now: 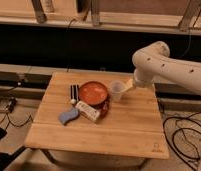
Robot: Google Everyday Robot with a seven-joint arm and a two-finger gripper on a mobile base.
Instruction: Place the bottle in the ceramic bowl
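Counter: a pale wooden slab top, with the small things gathered in its rear middle part.
Ceramic bowl: round and shallow, glossy orange-red with a darker rim. It stands upright near the middle of the counter's back half.
Bottle: white and oblong, lying on its side on the counter outside the ceramic bowl. It rests against the bowl's front-left rim, its length running from upper left to lower right.
Sponge: blue and wavy, lying flat just left of the bottle.
Dark strips: two slim black pieces side by side with a pale tip at the near end, just left of the ceramic bowl and behind the sponge.
Plastic cup: translucent and upright, just right of the ceramic bowl. Whether it touches the rim cannot be told.
Arm: thick and white, entering from the right edge and bending down toward the counter's back right.
Pincer: at the arm's end, well above the counter and to the right of the plastic cup. It is well apart from the bottle, with cup and bowl between them. Whether it is spread wide, drawn narrow or holding anything cannot be made out.
Cables: dark loops on the floor to the right of the counter.
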